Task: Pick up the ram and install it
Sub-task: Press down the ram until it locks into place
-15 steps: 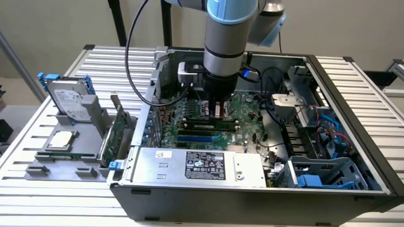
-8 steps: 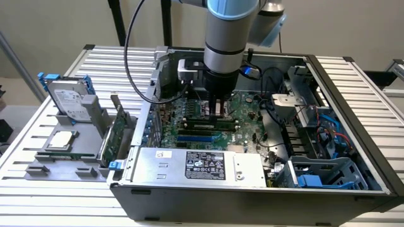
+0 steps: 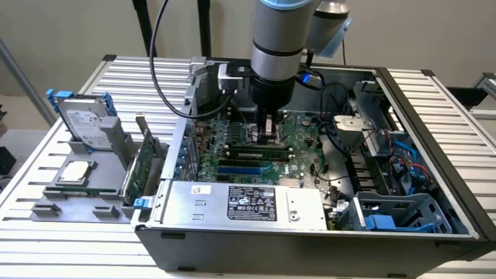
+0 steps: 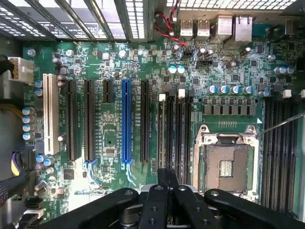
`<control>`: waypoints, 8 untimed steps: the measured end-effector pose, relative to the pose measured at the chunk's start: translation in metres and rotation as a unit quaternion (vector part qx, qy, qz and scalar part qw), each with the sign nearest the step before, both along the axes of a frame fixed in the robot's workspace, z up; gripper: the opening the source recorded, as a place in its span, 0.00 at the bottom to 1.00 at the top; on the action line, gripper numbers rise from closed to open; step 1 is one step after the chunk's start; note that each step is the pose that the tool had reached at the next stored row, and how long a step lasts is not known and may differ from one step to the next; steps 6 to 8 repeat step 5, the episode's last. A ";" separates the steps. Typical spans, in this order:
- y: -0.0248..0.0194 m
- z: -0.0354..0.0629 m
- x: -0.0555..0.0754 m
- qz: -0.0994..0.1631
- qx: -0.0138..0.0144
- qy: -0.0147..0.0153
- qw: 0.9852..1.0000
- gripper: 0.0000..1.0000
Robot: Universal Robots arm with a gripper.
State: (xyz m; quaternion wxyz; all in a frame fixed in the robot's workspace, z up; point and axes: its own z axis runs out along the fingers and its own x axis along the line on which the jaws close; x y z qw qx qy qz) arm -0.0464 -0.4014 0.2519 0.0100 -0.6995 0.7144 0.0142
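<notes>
You had a slatted metal table (image 3: 69,232) carrying everything. Directly beneath the gripper (image 3: 268,138) sat the open PC case (image 3: 310,241), resting on the slats. Well off to one side of the gripper, clear of the case, lay a grey tray (image 3: 54,200), flat on the table beside the case wall.

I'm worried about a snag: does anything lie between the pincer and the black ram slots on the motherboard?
Nothing visible does. The slots lie uncovered right under the pincer; the processor socket sits beside them, apart.
</notes>
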 end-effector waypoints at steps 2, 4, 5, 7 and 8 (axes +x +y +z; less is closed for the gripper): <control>0.0000 0.0001 0.000 0.000 0.000 0.000 1.000 0.00; 0.0000 0.0001 0.000 0.000 0.000 0.000 1.000 0.00; 0.0000 0.0001 0.000 0.000 0.000 0.000 1.000 0.00; 0.0000 0.0001 0.000 0.000 0.000 0.000 1.000 0.00; 0.0000 0.0001 0.000 0.000 0.000 0.000 1.000 0.00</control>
